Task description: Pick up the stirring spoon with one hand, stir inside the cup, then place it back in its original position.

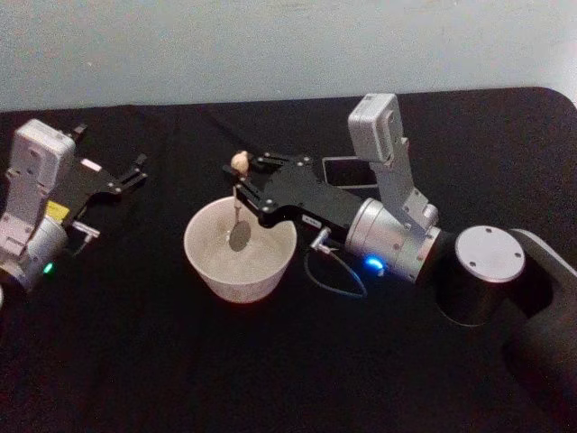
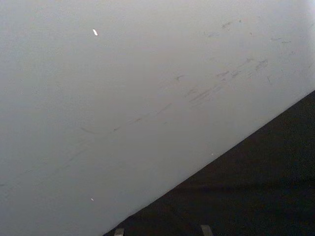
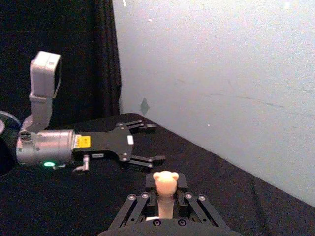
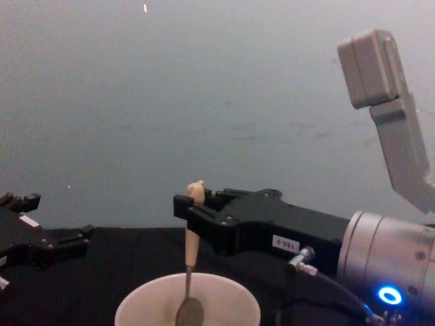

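A black cloth covers the table (image 1: 135, 361), and a plain pale wall (image 1: 270, 45) stands behind it. In the head view, a little left of centre, the right gripper (image 1: 242, 180) is closed on the stirring spoon (image 1: 238, 216), pinching the cream handle just under the bear knob. The spoon hangs almost upright, and its metal bowl is down inside the cup (image 1: 225, 271), which stands at lower centre of the frame, directly under the fingertips. At the left edge the left gripper (image 1: 137, 171) rests low over the cloth with its fingers spread and nothing between them, well apart from the cup.

I think the main risk is the grip. It is high on the handle, so the spoon can swing or slip if the bowl drags on the cup. A wide stroke can also press the cup wall and push or tip it, because nothing holds the cup.

I count one spoon, one cup and two grippers.
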Available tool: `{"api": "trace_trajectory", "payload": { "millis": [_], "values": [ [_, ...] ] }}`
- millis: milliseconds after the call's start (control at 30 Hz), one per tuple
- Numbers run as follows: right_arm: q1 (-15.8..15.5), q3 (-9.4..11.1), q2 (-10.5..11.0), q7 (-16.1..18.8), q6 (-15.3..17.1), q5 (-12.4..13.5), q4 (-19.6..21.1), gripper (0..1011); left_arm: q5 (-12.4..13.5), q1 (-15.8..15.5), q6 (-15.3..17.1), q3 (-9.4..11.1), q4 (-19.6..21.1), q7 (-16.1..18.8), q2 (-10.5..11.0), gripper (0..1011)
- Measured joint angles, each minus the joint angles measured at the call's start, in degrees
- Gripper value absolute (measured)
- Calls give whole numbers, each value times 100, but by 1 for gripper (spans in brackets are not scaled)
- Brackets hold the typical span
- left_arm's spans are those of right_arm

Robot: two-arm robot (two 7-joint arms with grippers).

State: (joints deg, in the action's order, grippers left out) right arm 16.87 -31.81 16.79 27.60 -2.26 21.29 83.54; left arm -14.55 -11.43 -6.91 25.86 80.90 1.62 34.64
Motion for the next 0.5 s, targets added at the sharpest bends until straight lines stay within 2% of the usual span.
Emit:
{"api": "trace_trajectory", "payload": {
  "millis": [200,500],
  "values": [
    [-28,102,42,-5,-3,-3,14,228,0,0,0,0,0,0,0,1001],
    [-215,228,234,42,60,78,246,229,0,0,0,0,0,0,0,1001]
  ]
}}
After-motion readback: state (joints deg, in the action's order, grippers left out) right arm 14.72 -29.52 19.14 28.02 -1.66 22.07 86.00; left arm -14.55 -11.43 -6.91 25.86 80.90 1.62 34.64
